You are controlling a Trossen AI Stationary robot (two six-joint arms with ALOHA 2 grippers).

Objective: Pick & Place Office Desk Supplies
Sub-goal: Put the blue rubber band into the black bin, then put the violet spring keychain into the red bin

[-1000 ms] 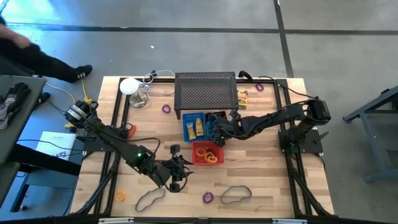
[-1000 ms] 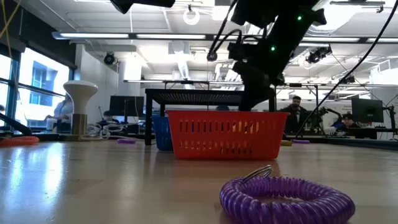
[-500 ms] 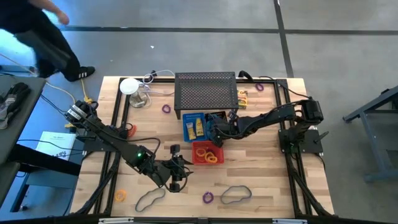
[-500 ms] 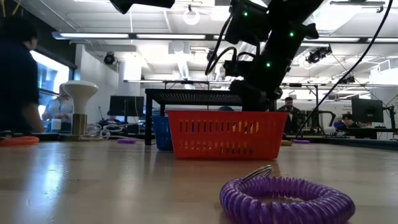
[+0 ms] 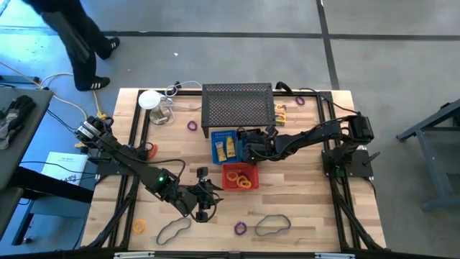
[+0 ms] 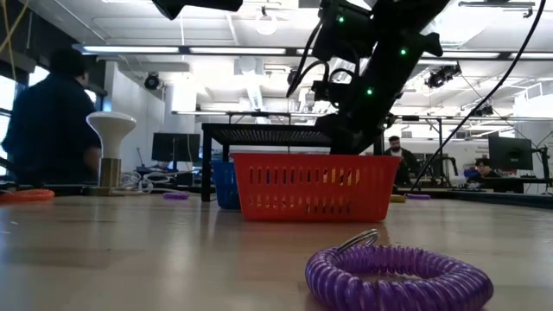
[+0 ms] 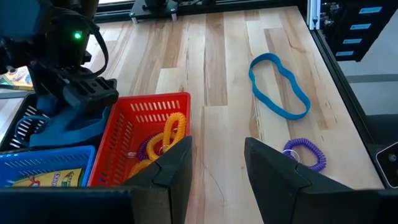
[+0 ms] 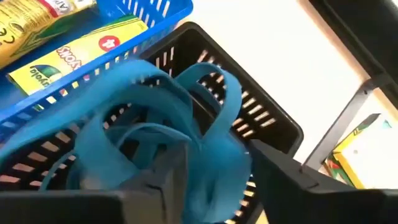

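At centre frame in the high view, the right gripper (image 5: pixel 248 144) is held over the black slotted plastic bin (image 8: pixel 261 118), fingers parted, with blue looped rubber bands (image 8: pixel 155 130) bunched in that bin. At lower centre, the left gripper (image 5: pixel 210 194) hangs open above bare wood.

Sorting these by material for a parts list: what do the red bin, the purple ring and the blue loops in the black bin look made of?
Red bin: moulded plastic, judging by its slotted, evenly coloured walls. Purple ring: probably a soft plastic coil, with tight, slightly glossy spiral turns. Blue loops: likely rubber or elastic, as flat matte bands folding limply in the black bin.
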